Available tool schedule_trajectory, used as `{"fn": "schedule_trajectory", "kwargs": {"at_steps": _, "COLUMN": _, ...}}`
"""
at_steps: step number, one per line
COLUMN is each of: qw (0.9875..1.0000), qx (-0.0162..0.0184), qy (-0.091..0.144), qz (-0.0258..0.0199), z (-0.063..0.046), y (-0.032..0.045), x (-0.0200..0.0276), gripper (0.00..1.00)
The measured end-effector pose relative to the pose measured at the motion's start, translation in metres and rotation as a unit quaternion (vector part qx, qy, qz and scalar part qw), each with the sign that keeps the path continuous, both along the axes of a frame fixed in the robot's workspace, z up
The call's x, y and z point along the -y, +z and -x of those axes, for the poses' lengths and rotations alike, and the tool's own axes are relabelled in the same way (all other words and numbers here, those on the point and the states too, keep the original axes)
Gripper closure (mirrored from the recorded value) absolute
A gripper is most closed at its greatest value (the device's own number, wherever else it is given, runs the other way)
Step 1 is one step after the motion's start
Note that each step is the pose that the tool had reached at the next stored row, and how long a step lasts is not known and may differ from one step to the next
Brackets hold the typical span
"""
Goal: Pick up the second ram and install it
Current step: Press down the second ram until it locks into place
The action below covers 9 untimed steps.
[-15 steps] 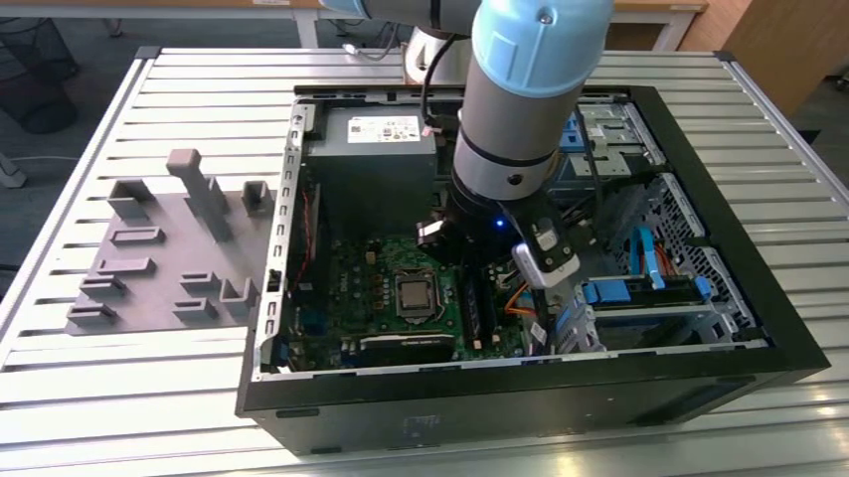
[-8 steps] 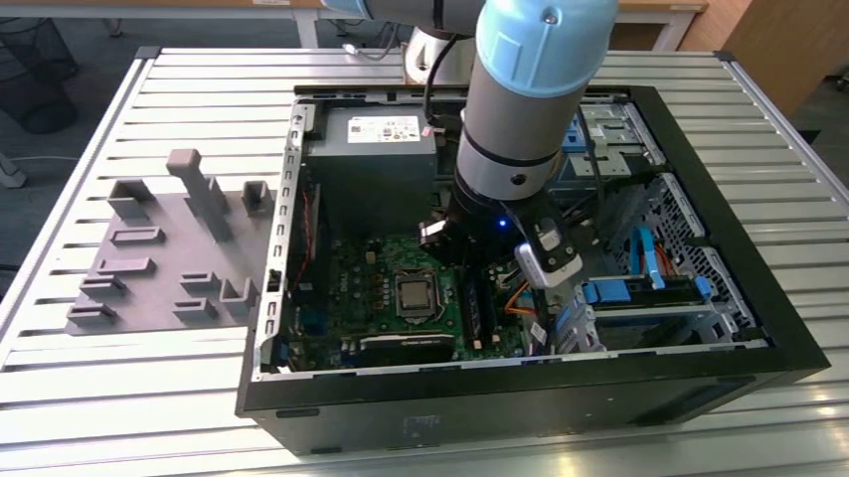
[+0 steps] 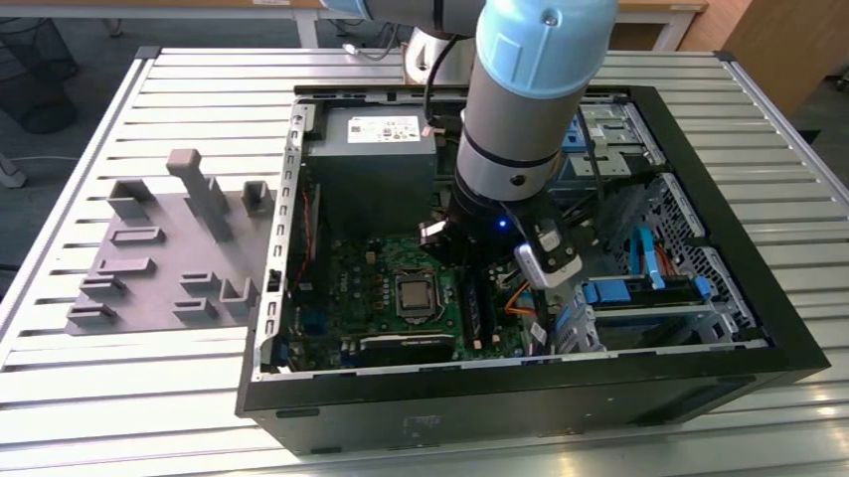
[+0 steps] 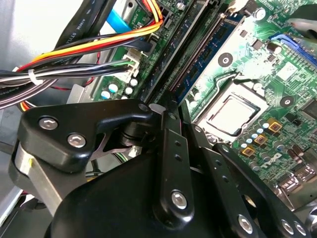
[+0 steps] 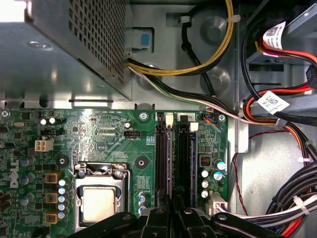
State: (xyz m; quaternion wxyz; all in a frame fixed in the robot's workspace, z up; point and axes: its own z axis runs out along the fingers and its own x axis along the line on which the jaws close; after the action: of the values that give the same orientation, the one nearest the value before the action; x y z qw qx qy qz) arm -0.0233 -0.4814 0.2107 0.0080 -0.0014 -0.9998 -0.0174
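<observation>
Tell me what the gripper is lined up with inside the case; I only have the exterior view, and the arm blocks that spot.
Observer: In the first wrist view the gripper sits over one end of the black memory slots.
Operator: Anything marking the slots' other end?
Observer: Yes, white latches sit there.
Operator: Any cables close by?
Observer: A cable bundle with white ties runs beside the slots, off the board's edge.

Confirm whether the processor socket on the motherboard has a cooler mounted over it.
No: in the first wrist view the processor sits bare in its socket on the motherboard, nothing mounted over it.
</observation>
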Motion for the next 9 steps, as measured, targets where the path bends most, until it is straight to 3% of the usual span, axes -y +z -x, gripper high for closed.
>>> {"fn": "schedule_trajectory", "kwargs": {"at_steps": 9, "qw": 1.0000, "qx": 0.0000, "qy": 0.000, "qz": -0.0003, "z": 0.0000, "y": -0.0020, "x": 0.0000, "gripper": 0.86}}
